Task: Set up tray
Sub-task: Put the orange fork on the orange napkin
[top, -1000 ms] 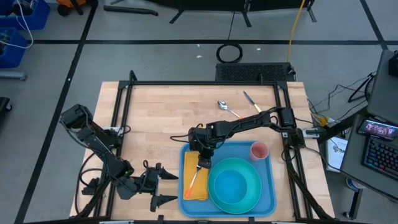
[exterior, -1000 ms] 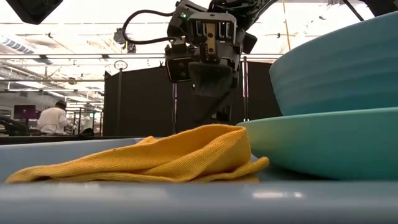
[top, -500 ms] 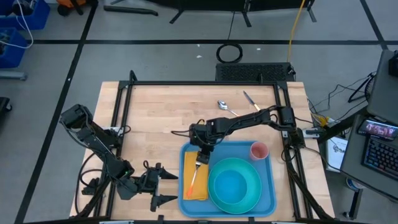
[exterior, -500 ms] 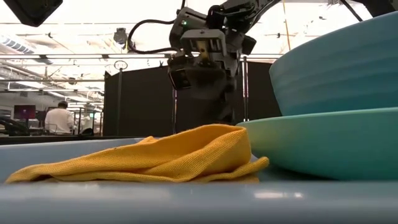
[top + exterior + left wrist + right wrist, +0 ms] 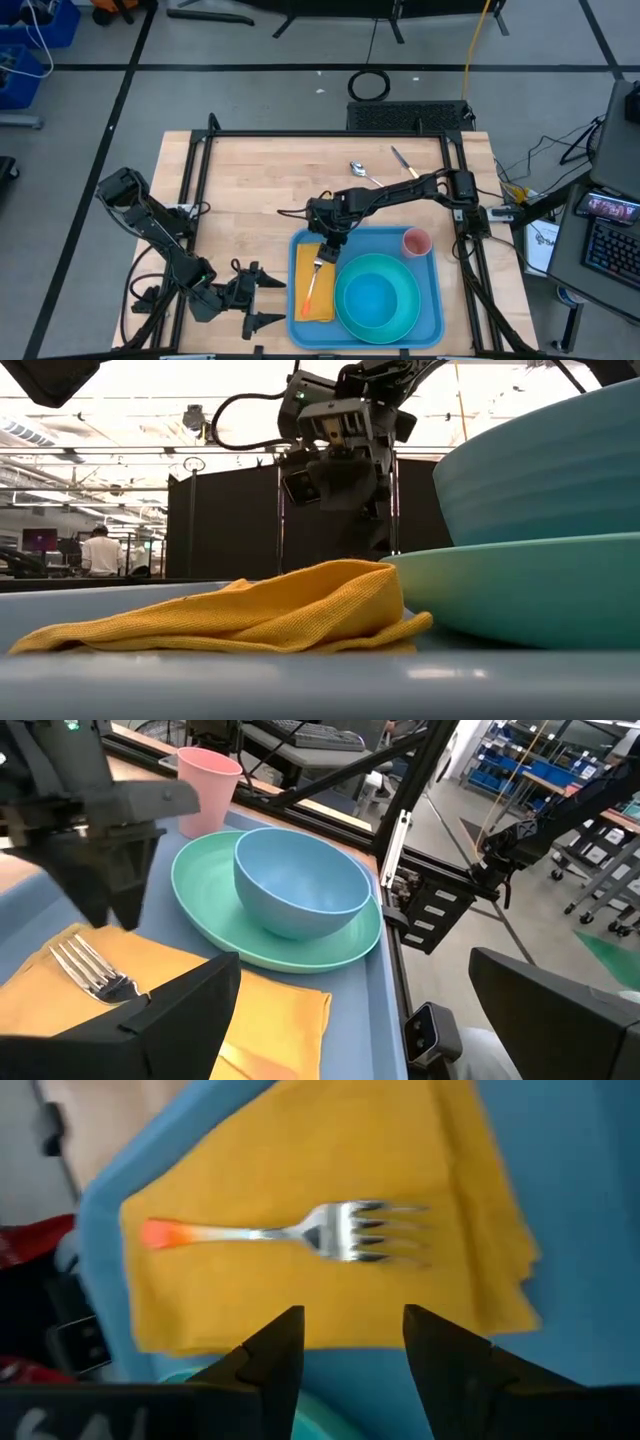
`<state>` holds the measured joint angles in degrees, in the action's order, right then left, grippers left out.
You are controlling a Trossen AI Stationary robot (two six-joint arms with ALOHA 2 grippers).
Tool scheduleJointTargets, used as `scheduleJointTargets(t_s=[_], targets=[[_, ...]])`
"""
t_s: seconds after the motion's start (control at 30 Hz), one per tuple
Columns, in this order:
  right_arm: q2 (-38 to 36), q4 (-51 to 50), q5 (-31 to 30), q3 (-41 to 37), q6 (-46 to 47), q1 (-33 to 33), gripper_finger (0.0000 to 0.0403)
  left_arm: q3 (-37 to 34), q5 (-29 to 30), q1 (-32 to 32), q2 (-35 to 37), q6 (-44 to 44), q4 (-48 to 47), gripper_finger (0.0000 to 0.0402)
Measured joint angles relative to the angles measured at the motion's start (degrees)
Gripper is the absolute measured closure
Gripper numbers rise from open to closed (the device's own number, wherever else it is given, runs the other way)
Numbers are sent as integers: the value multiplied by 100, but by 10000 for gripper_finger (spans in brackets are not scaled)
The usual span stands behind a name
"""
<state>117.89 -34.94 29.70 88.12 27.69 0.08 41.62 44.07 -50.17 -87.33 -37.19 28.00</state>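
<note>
We see the blue tray point(image 5: 431, 290) at the near edge of the wooden table point(image 5: 250, 190), toward the right side. On it lies a yellow napkin point(image 5: 312, 290), along the tray's left side. A fork point(image 5: 313, 280) with an orange handle lies on the napkin. Just beside the napkin sits a teal plate point(image 5: 400, 322) with a blue bowl point(image 5: 372, 298) in it. A pink cup point(image 5: 416, 242) stands in the far right corner of the tray.

The right gripper point(image 5: 329, 245) hangs over the far end of the napkin, just above the fork's prongs. In the right wrist view its 2 fingers point(image 5: 270, 1355) stand apart with a gap between them, and they hold nothing. The fork point(image 5: 300, 1235) lies free on the napkin point(image 5: 250, 1295), not touching the fingers.

The left gripper point(image 5: 262, 300) waits well above the near left of the table, just beside the tray. Its 2 fingers are spread wide and it holds nothing.

On the bare wood past the tray lie a spoon point(image 5: 362, 172) and a knife point(image 5: 402, 160), close to each other. The right arm point(image 5: 400, 192) reaches over the table near them.

In the low view the napkin point(image 5: 250, 610) and the plate point(image 5: 520, 590) fill the front and hide much of the tray behind. A person point(image 5: 98, 552) stands far back in the room.
</note>
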Motion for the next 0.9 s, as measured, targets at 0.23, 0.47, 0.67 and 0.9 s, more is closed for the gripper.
scheduleJointTargets(t_s=[0.23, 0.47, 0.67, 0.9], targets=[[13, 216, -260, 0, -75, -11, 239, -1, 1, 0, 0, -7, 2, 4], [13, 506, -95, 0, -49, -11, 238, -1, 21, 0, 0, -39, 5, 4], [17, 620, -87, 0, 46, 0, 240, -1, 98, 0, 2, -39, 5, 4], [-32, 103, -455, 0, 60, 4, 241, -1, 96, -24, 2, -22, -3, 4]])
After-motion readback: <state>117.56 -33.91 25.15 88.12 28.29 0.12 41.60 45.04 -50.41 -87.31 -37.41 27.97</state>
